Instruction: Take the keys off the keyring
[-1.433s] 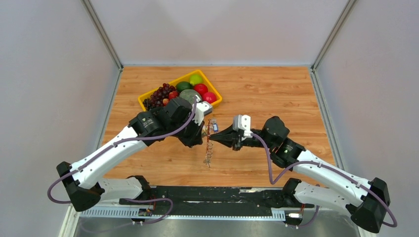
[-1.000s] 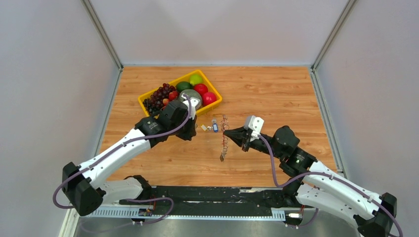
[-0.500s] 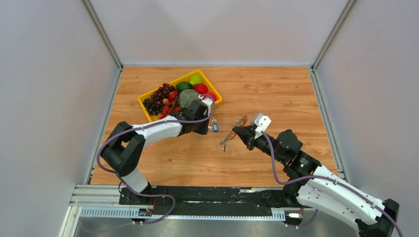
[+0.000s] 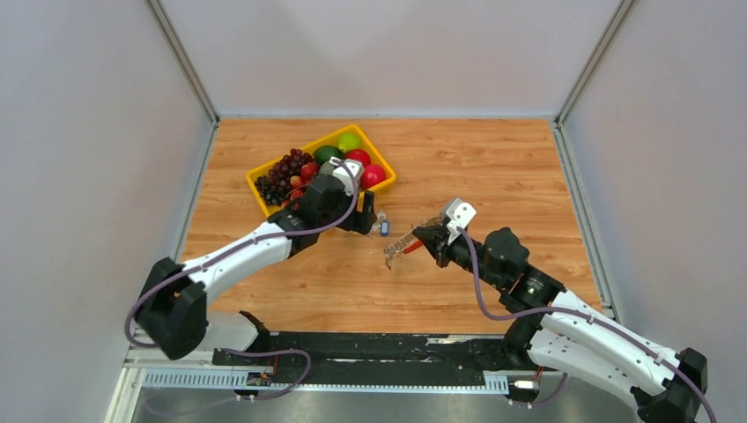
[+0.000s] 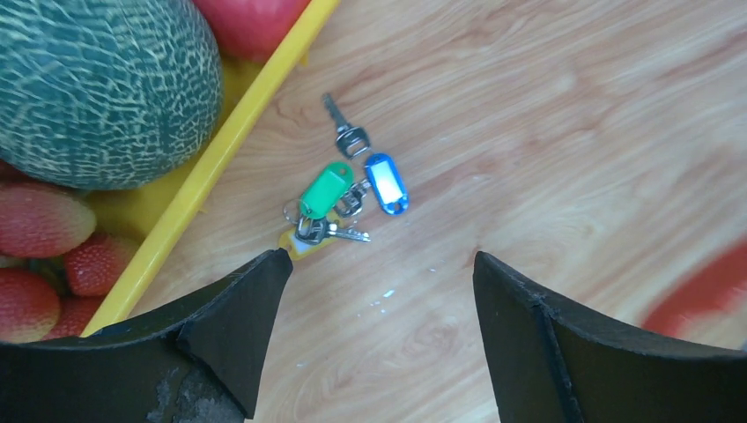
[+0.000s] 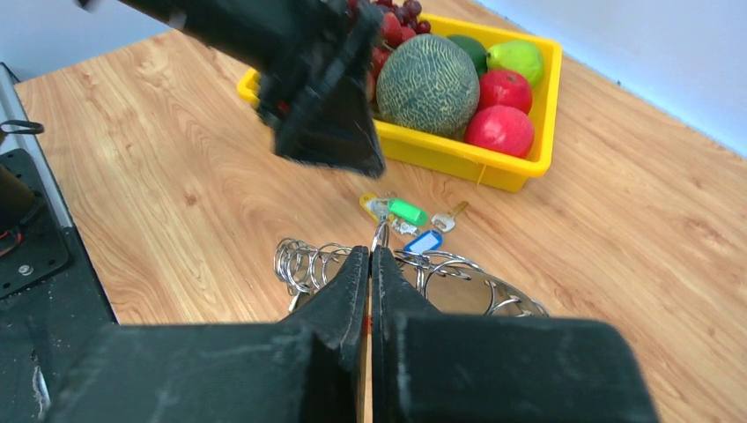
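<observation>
The keys (image 5: 339, 207), a small bunch with green, blue and yellow tags, lie on the wooden table beside the yellow tray; they also show in the top view (image 4: 381, 226) and the right wrist view (image 6: 407, 214). My left gripper (image 5: 380, 257) hangs open just short of them, nothing between its fingers (image 4: 368, 218). My right gripper (image 6: 371, 251) is shut on the keyring (image 4: 403, 244), a red clip with a chain of silver rings (image 6: 304, 260) that sticks out to both sides of the jaws, apart from the keys.
A yellow tray (image 4: 386, 184) at the back left holds a netted melon (image 6: 429, 84), grapes, strawberries, red and green fruit. Its rim (image 5: 220, 154) runs close to the keys. Grey walls enclose the table on three sides.
My left gripper has opened and moved down toward the keys on the table by the tray. The right gripper, still shut on the keyring, has shifted slightly right with the rings swinging lower.
</observation>
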